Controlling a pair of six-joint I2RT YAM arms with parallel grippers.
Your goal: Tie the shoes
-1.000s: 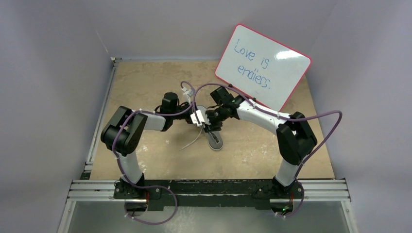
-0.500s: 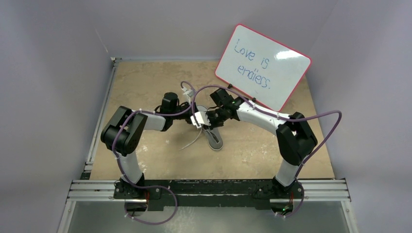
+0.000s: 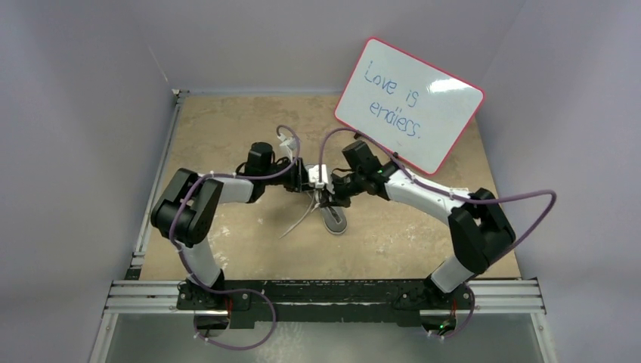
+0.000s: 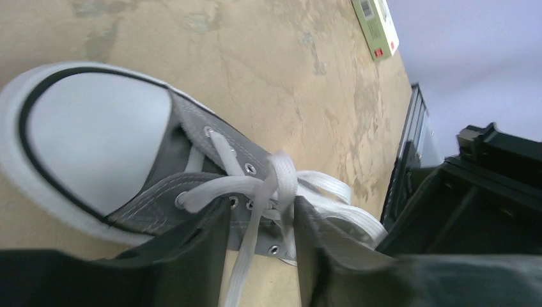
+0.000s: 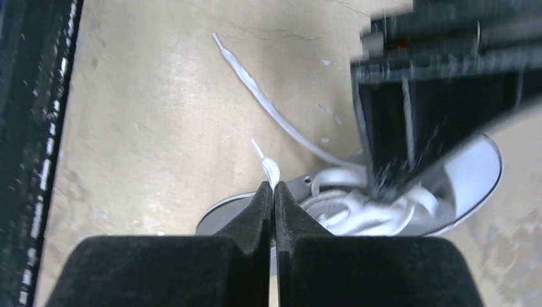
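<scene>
The shoe (image 3: pixel 336 221) is a small grey sneaker with a white toe cap, lying mid-table. In the left wrist view its toe cap (image 4: pixel 96 141) fills the left, and the white laces (image 4: pixel 281 185) cross at the eyelets. My left gripper (image 4: pixel 262 220) hangs open just over the eyelets, and one lace strand runs loose through the gap between its fingers. My right gripper (image 5: pixel 273 187) is shut on a white lace end (image 5: pixel 271 170) that pokes out past its tips, above the shoe's heel side. From above, both grippers (image 3: pixel 314 184) (image 3: pixel 330 198) meet over the shoe.
A red-framed whiteboard (image 3: pixel 408 102) with writing leans at the back right. A green box (image 4: pixel 377 25) lies far off on the table. One loose lace (image 3: pixel 298 221) trails left of the shoe onto the tan board. Metal rails run along the left and near edges.
My left gripper has opened and let go of the lace. My right gripper has shut on a lace end. The right arm's elbow has swung out to the right.
</scene>
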